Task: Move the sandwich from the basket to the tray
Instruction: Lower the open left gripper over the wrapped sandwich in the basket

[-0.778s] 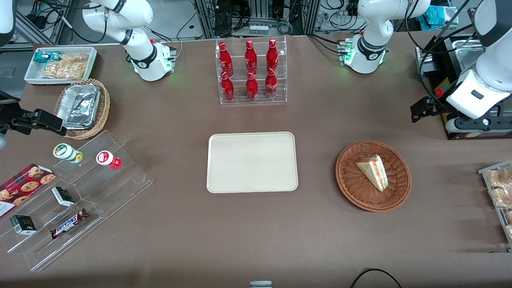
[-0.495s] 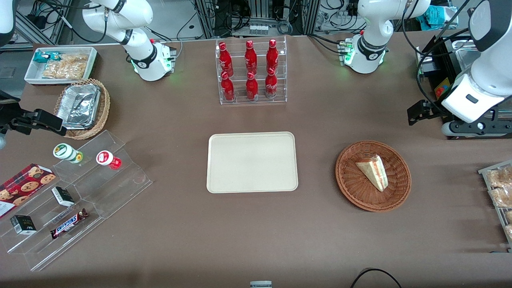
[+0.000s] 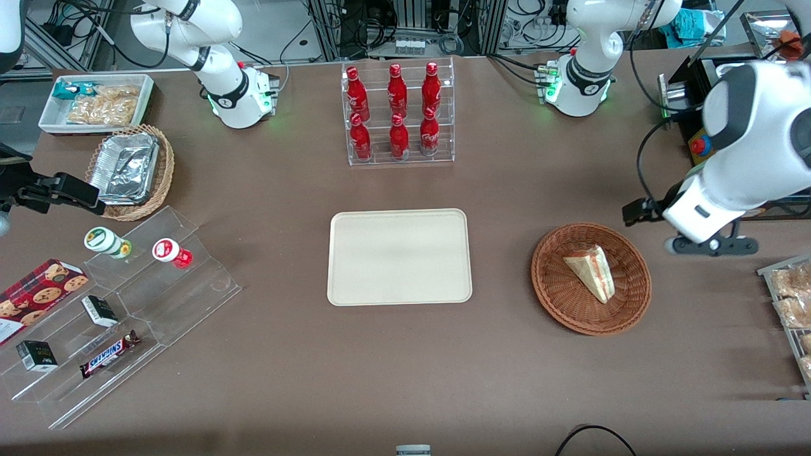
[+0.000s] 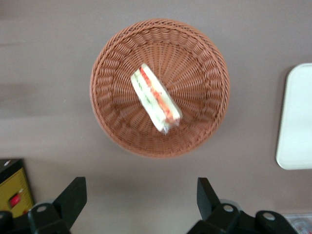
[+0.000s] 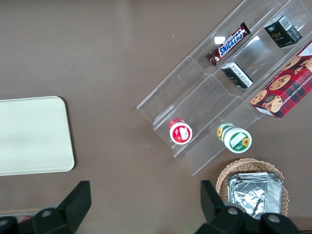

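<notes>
The sandwich point(image 3: 592, 272) point(image 4: 155, 97), a clear-wrapped wedge with red and green filling, lies in the round reddish-brown basket point(image 3: 551, 297) point(image 4: 112, 126). The cream tray point(image 3: 399, 256) point(image 4: 297, 117) sits bare at mid-table, beside the basket toward the parked arm's end. My left gripper point(image 3: 711, 246) point(image 4: 140, 195) hangs above the table just off the basket's rim, toward the working arm's end. It is open, its two dark fingers point(image 4: 73, 200) spread wide with nothing between them. The wrist view looks straight down on the basket and sandwich.
A clear rack of red bottles point(image 3: 398, 114) stands farther from the front camera than the tray. Bagged pastries point(image 3: 792, 304) lie at the working arm's end, near a box with a red button point(image 3: 697, 145). A stepped clear shelf with snacks point(image 3: 127, 304) and a foil-tray basket point(image 3: 130, 168) sit at the parked arm's end.
The left arm has swung toward the basket and nearer the front camera, bringing the gripper lower but still well above the basket's rim. Sandwich, basket and tray have not moved.
</notes>
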Robot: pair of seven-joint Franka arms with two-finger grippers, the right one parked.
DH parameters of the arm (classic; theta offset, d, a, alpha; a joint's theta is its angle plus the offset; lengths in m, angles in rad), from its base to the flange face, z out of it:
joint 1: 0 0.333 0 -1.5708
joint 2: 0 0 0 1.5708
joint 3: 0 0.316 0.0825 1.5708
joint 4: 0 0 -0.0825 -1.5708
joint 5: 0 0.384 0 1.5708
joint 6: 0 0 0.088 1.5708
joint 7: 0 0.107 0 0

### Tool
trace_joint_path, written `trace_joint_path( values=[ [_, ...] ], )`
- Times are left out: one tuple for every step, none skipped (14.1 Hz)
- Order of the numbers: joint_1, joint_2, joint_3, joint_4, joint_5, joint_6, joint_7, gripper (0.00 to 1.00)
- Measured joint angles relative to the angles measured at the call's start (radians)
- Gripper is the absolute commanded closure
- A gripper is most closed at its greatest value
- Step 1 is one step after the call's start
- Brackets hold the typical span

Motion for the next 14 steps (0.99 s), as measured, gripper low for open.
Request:
trace_joint_path(
  values=[
    [0.000,0.006,0.001,-0.053,0.000,0.075,-0.002,0.00],
    [0.000,0.011,0.001,-0.107,0.000,0.149,-0.011,0.00],
    [0.001,0.013,0.002,-0.159,0.000,0.219,-0.030,0.00],
    [0.001,0.015,0.002,-0.206,0.000,0.285,-0.064,0.00],
    [0.001,0.015,0.002,-0.249,0.000,0.350,-0.111,0.00],
    [0.001,0.016,0.002,-0.287,0.000,0.408,-0.165,0.00],
    [0.000,0.016,0.002,-0.320,0.000,0.462,-0.226,0.00],
    [0.000,0.017,0.002,-0.348,0.000,0.509,-0.296,0.00],
    [-0.001,0.021,0.001,-0.368,0.000,0.545,-0.372,0.00],
    [-0.002,0.028,0.000,-0.379,0.000,0.569,-0.442,0.00],
    [-0.004,0.040,-0.001,-0.384,0.000,0.596,-0.510,0.00],
    [-0.007,0.053,-0.002,-0.385,0.000,0.619,-0.560,0.00],
    [-0.010,0.068,-0.002,-0.385,0.000,0.635,-0.606,0.00],
    [-0.013,0.083,-0.002,-0.385,0.000,0.648,-0.640,0.00]
  ],
)
